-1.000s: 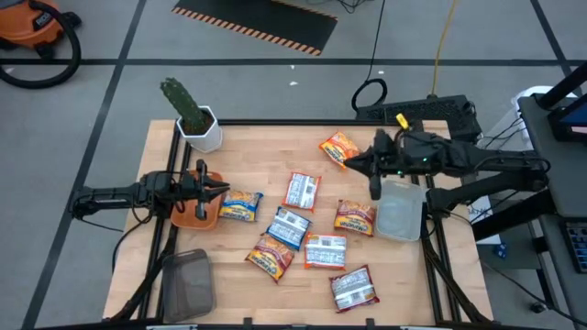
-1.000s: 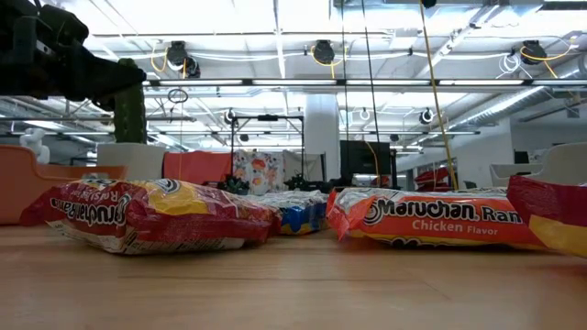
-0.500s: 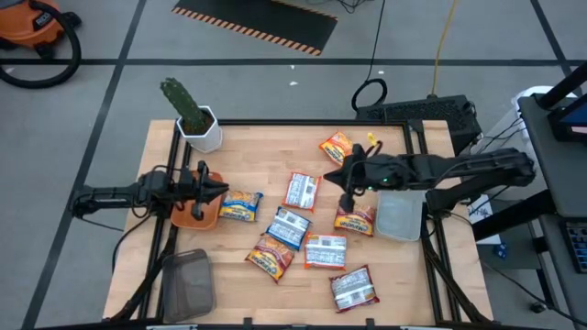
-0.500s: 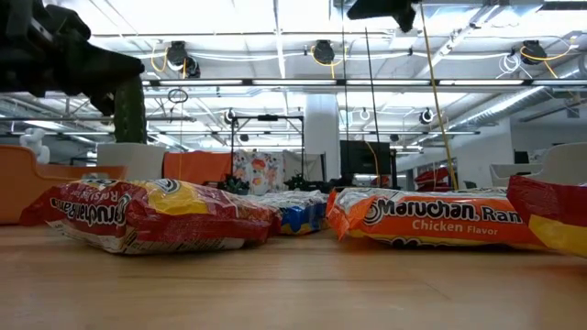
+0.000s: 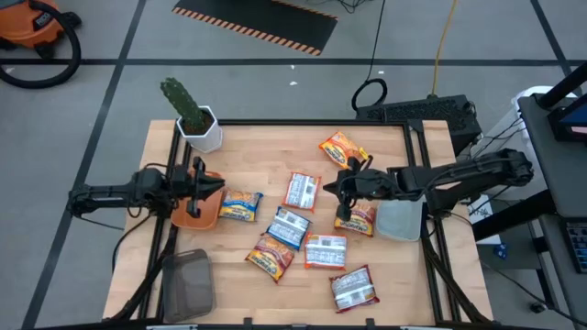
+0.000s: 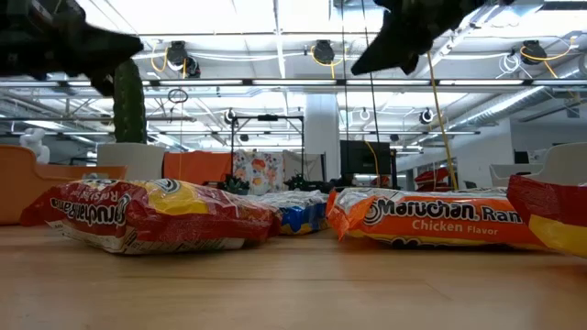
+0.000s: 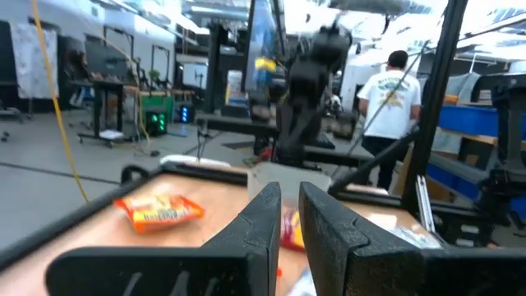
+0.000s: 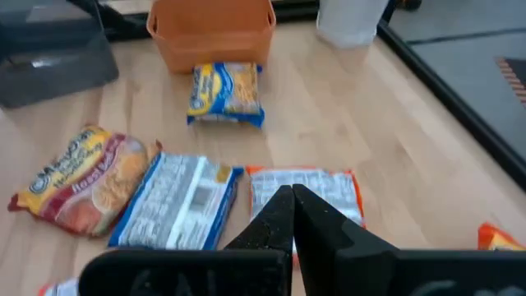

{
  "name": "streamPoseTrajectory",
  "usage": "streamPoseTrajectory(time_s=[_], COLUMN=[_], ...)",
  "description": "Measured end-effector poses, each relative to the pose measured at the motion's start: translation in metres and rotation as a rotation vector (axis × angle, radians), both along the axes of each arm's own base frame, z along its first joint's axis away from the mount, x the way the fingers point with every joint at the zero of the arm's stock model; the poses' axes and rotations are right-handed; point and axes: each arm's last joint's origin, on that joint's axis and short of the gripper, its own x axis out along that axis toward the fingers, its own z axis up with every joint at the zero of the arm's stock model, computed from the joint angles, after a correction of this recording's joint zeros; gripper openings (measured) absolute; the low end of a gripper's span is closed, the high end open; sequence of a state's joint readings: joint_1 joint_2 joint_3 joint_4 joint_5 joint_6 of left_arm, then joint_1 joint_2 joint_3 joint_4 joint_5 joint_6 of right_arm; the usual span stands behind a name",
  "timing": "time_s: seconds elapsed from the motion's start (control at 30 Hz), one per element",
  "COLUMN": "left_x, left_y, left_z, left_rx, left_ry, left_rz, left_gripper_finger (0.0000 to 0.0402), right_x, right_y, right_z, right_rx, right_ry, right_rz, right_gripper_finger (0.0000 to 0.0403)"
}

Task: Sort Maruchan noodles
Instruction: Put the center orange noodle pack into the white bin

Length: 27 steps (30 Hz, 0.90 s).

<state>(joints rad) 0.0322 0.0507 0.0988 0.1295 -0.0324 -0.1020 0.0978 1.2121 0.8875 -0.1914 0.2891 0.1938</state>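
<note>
Several Maruchan packets lie flat on the wooden table: an orange one (image 5: 340,147) toward the far edge, a red-and-white one (image 5: 301,191), a yellow-blue one (image 5: 240,205), a blue-white one (image 5: 290,227), and more toward the near edge (image 5: 353,288). My right gripper (image 5: 339,189) is shut. It hangs above the table just right of the red-and-white packet (image 8: 304,191) and touches nothing. It shows high up in the low view (image 6: 404,41). My left gripper (image 5: 216,188) is slightly open and waits level over the orange bowl (image 5: 194,211).
A dark grey tray (image 5: 188,280) sits at the near left corner. A clear tray (image 5: 401,218) sits on the right, under my right arm. A cactus in a white pot (image 5: 195,121) stands at the far left. A person (image 7: 393,94) stands in the room beyond.
My right gripper has moved from beside the orange packet slightly toward the near edge. It has come lower, into the low view, and now hangs beside the red-and-white packet. No packet has moved.
</note>
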Motion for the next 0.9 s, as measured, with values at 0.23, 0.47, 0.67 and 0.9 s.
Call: streamPoseTrajectory(time_s=[0.23, 0.47, 0.67, 0.9], left_x=[0.011, 0.043, 0.073, 0.095], left_y=[0.001, 0.0, -0.007, -0.015], left_z=[0.048, 0.074, 0.064, 0.047], left_rx=[-0.017, -0.07, -0.092, -0.081], left_ry=[0.114, 0.271, 0.433, 0.554], left_rz=[0.019, -0.019, -0.061, -0.096], left_gripper_finger=[0.0051, 0.0051, 0.0051, 0.0051], right_x=[-0.006, -0.009, 0.0, 0.011], right_y=[-0.009, -0.011, -0.013, -0.017], right_z=[-0.019, -0.029, -0.03, -0.046], right_rx=[-0.001, 0.005, 0.029, 0.011], right_ry=[0.065, 0.092, 0.042, 0.09], right_rz=[-0.033, -0.039, -0.048, -0.044], right_gripper_finger=[0.0, 0.0, 0.0, 0.0])
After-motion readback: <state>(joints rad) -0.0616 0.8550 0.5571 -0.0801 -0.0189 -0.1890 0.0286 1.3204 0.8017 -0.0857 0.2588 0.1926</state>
